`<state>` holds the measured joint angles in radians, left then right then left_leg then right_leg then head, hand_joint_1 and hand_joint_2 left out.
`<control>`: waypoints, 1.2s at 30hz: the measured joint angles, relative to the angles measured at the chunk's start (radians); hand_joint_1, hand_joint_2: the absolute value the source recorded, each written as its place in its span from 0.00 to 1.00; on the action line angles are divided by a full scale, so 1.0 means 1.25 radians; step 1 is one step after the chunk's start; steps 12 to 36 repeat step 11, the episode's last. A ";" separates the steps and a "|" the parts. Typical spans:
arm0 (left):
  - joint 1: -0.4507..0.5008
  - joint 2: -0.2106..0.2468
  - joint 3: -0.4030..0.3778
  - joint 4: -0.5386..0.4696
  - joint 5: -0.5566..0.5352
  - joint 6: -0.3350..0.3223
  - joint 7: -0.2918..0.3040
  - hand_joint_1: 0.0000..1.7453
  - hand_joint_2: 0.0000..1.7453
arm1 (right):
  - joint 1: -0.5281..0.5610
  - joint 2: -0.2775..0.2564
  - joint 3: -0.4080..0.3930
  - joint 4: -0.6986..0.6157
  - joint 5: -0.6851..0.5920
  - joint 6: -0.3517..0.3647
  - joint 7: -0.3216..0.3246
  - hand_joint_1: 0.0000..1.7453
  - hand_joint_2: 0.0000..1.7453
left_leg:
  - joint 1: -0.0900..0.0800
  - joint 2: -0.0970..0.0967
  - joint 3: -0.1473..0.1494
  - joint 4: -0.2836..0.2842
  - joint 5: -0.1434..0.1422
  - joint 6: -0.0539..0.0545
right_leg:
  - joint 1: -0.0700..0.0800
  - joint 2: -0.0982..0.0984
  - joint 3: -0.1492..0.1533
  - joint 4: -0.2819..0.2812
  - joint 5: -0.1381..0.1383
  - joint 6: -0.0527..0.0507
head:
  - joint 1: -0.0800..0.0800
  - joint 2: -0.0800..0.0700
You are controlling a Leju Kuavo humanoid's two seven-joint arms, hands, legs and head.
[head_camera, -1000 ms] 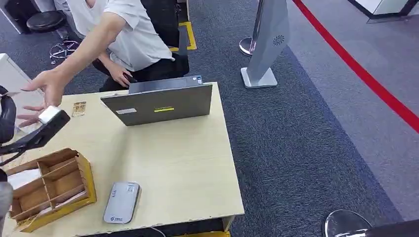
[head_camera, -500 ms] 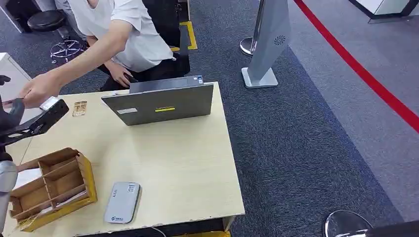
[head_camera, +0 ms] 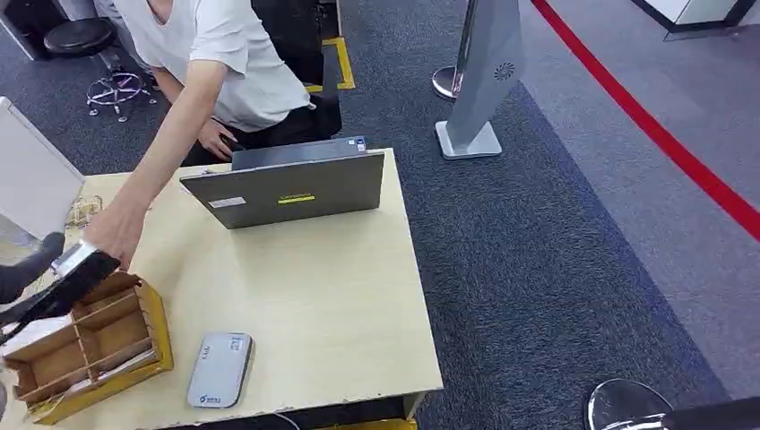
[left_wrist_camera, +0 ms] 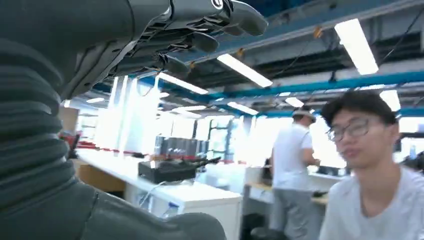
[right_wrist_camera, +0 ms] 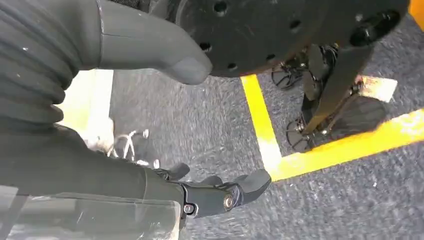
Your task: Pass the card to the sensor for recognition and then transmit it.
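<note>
At the left edge of the head view, my left hand (head_camera: 40,282) reaches over the divided cardboard box (head_camera: 94,345). A pale flat piece there is the top of the black block mounted on my left arm. A person's hand (head_camera: 116,233) reaches down behind that block. In the left wrist view my left hand (left_wrist_camera: 150,35) has straight fingers (left_wrist_camera: 235,12) far from the thumb, with nothing between them. Whether it still grips the card is unclear. The grey card sensor (head_camera: 220,368) lies flat near the table's front edge. My right hand (right_wrist_camera: 150,185) hangs over the carpet, fingers apart and holding nothing.
A grey laptop (head_camera: 287,190) stands at the back of the wooden table (head_camera: 323,305), and the person (head_camera: 233,63) leans in behind it. A small gold-patterned item (head_camera: 85,211) lies at the back left. A white panel (head_camera: 31,179) stands left, a grey kiosk stand (head_camera: 488,72) and red floor line (head_camera: 663,134) right.
My left hand has dropped from beside the laptop to over the cardboard box. The person's hand went from open beside it to my fingers, then down behind the black block toward the box.
</note>
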<state>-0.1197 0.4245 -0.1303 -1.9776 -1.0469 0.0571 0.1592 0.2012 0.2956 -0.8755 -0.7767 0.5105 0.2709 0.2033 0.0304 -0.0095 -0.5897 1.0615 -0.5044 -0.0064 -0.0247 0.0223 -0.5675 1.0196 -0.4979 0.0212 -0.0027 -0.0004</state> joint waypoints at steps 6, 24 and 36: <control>0.276 -0.048 0.180 -0.163 0.316 0.067 -0.183 0.00 1.00 | 0.014 0.002 0.009 -0.029 -0.104 -0.046 0.053 0.00 1.00 | -0.001 0.004 0.003 0.000 -0.004 0.000 | -0.001 0.004 0.001 0.000 -0.002 -0.001 | -0.001 0.000; 0.270 -0.305 0.682 -0.193 0.796 -0.459 -0.263 0.00 1.00 | 0.045 0.005 0.044 -0.083 -0.167 -0.063 0.093 0.00 1.00 | 0.000 0.003 0.002 0.000 -0.005 0.001 | 0.000 0.002 0.001 -0.001 -0.004 0.000 | 0.003 0.000; 0.270 -0.305 0.682 -0.193 0.796 -0.459 -0.263 0.00 1.00 | 0.045 0.005 0.044 -0.083 -0.167 -0.063 0.093 0.00 1.00 | 0.000 0.003 0.002 0.000 -0.005 0.001 | 0.000 0.002 0.001 -0.001 -0.004 0.000 | 0.003 0.000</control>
